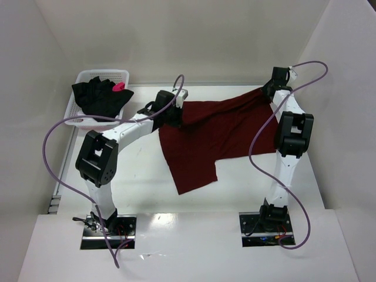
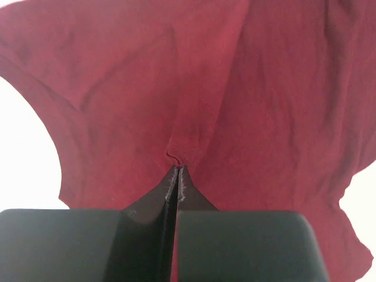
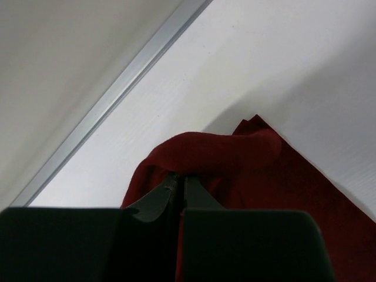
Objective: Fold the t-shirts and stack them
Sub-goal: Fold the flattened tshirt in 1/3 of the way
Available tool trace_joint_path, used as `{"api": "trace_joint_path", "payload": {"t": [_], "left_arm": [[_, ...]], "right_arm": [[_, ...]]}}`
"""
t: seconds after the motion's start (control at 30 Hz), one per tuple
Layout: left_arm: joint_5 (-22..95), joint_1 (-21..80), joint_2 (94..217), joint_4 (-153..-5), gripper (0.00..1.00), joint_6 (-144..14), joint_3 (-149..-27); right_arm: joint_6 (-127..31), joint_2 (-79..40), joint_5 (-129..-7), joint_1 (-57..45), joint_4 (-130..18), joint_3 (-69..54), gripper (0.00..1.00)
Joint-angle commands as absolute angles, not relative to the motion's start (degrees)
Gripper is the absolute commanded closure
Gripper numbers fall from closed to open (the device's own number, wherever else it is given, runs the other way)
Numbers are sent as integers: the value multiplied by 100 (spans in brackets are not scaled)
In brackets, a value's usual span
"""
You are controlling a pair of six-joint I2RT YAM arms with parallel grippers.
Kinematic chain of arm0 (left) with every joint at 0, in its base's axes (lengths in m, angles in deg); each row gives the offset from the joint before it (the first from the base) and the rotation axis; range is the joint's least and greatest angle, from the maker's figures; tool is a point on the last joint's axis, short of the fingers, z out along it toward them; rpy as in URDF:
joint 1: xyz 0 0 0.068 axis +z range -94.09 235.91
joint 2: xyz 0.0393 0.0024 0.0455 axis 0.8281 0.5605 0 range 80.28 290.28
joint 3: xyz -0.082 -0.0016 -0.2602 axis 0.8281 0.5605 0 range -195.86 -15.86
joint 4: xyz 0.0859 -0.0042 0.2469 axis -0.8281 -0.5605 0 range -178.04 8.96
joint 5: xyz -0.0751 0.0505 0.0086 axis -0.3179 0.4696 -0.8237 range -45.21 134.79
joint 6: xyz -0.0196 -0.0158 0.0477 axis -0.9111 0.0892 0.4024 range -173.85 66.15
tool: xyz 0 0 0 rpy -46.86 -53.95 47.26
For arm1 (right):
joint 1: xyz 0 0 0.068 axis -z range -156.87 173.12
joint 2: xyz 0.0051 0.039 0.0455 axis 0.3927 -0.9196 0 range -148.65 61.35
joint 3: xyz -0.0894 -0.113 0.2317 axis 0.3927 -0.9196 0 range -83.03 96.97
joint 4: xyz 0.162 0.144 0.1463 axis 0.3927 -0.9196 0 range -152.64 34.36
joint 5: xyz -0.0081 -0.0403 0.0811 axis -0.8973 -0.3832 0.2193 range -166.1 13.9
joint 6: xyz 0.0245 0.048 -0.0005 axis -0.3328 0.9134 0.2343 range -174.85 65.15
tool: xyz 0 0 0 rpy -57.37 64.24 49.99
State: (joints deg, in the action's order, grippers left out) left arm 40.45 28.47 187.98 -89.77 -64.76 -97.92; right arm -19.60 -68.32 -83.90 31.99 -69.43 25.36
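The maroon t-shirt [image 1: 211, 138] hangs stretched between my two grippers above the table's far middle, its lower part draped toward the front. My left gripper [image 1: 176, 113] is shut on the shirt's left upper part; in the left wrist view its jaws [image 2: 178, 170] pinch the red cloth [image 2: 235, 106]. My right gripper [image 1: 269, 91] is shut on the shirt's right upper corner; in the right wrist view [image 3: 179, 179] a fold of maroon cloth [image 3: 217, 150] bunches over the closed jaws. The black t-shirt [image 1: 98, 94] with a pink mark [image 1: 119, 86] lies crumpled in the basket.
A white plastic mesh basket [image 1: 82, 120] stands at the far left by the left wall. White enclosure walls stand at left, back and right. A metal strip [image 3: 111, 100] runs along the wall base near the right gripper. Purple cables loop over both arms.
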Motion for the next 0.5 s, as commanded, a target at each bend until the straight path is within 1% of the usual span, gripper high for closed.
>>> {"api": "trace_joint_path", "payload": {"t": [0.0, 0.17, 0.33, 0.47], "left_arm": [[3786, 2822, 18276, -8913, 100, -6633, -9594], [3372, 2699, 18214, -9079, 100, -6685, -9400], [3670, 2638, 17925, -9316, 100, -6730, -9277], [3907, 2638, 17924, -9528, 100, -6668, -9277]], "right_arm": [[-2004, -6970, -8463, 3235, -6997, 2736, 99], [-2004, -7084, -8463, 3235, -7050, 2736, 99], [-2057, -7084, -8463, 3288, -7103, 2613, 99], [-2057, -6970, -8401, 3288, -7164, 2534, 98]]}}
